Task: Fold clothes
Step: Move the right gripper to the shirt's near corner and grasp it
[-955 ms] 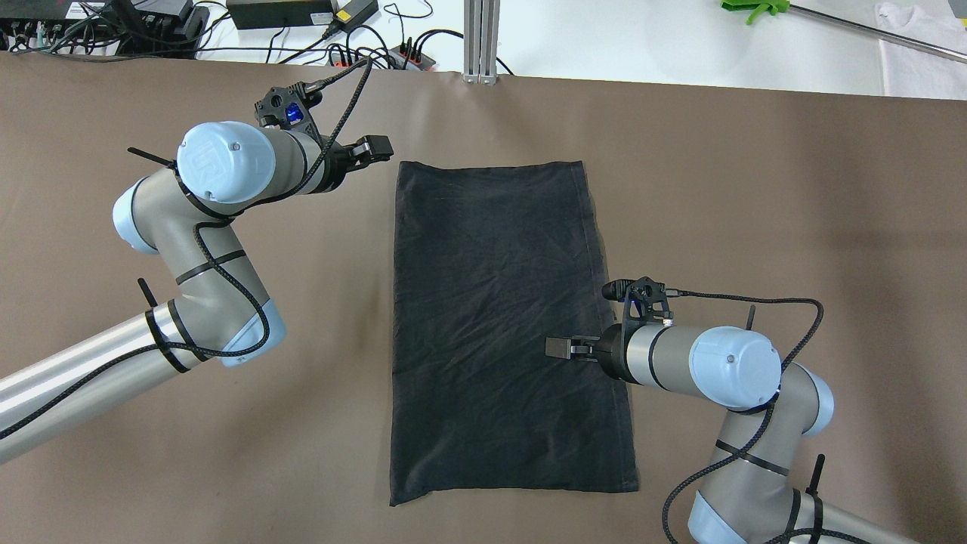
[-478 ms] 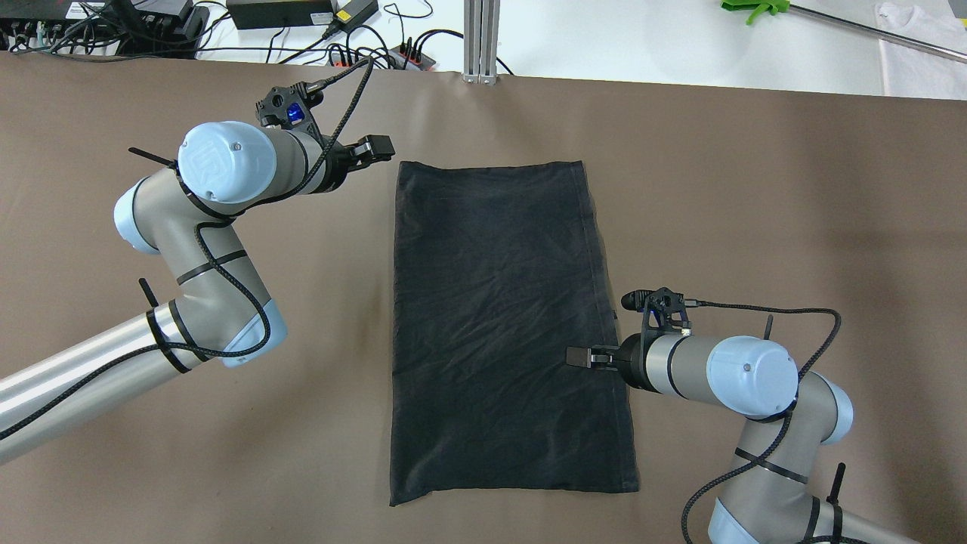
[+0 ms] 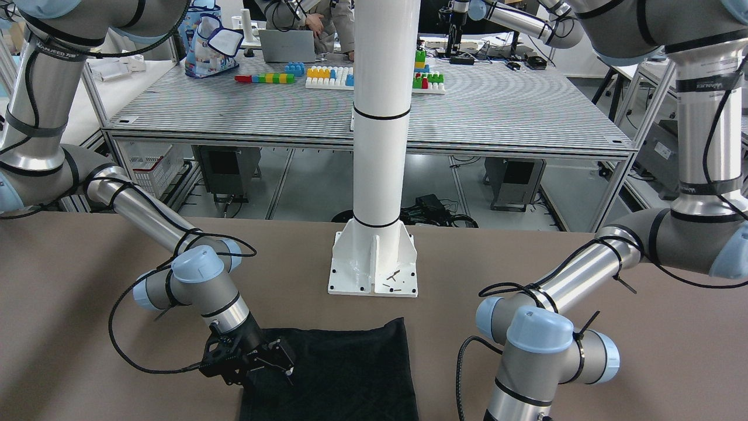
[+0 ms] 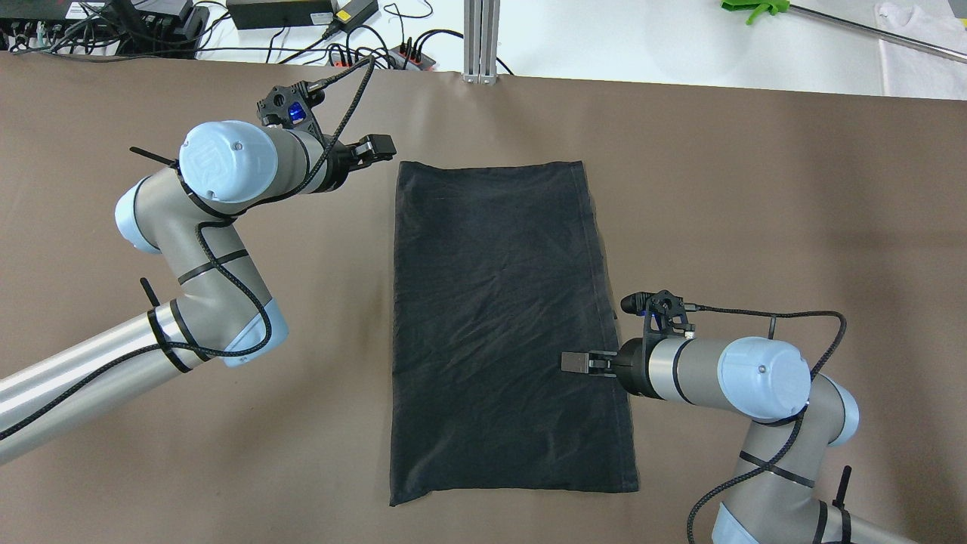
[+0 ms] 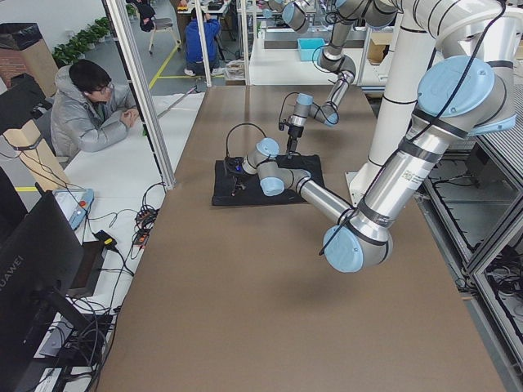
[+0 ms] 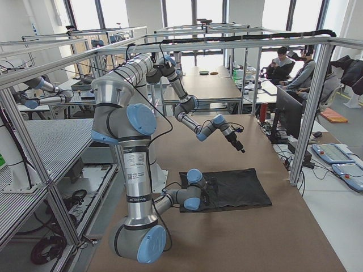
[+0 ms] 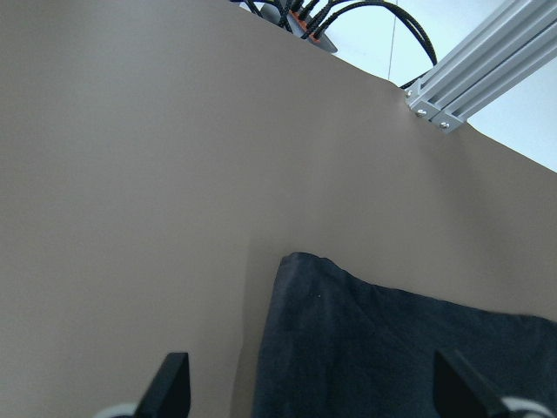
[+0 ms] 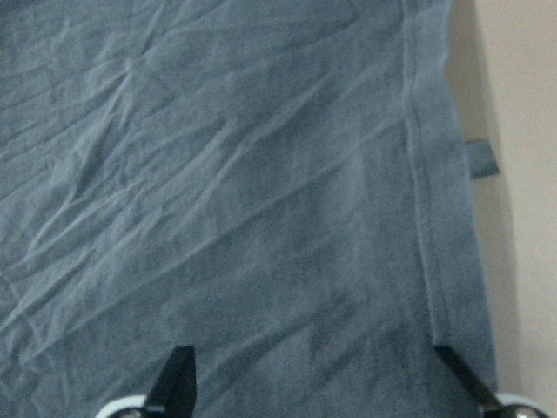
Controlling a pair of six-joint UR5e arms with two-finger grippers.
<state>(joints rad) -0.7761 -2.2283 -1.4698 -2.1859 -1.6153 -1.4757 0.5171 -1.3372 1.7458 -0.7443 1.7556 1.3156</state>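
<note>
The black garment (image 4: 506,325) lies flat as a long rectangle in the middle of the brown table; it also shows in the front view (image 3: 350,368). My left gripper (image 4: 375,148) is open and empty, just left of the garment's far left corner (image 7: 392,348), with its fingertips (image 7: 170,383) spread wide. My right gripper (image 4: 574,363) is open and empty, just above the garment near its right hem (image 8: 422,218), about a third of the way up from the near edge. Its fingertips (image 8: 178,374) are spread wide over the fabric. In the front view the right gripper (image 3: 274,359) hangs over the cloth's edge.
A white pole with its base plate (image 3: 374,269) stands at the robot's side of the table. An aluminium post (image 4: 480,38), cables and a power strip (image 4: 408,54) lie past the far edge. Brown table (image 4: 755,189) surrounds the garment.
My right gripper has moved a little to the right and toward the near edge, staying over the garment's right side. The left arm has hardly moved. The garment lies as before.
</note>
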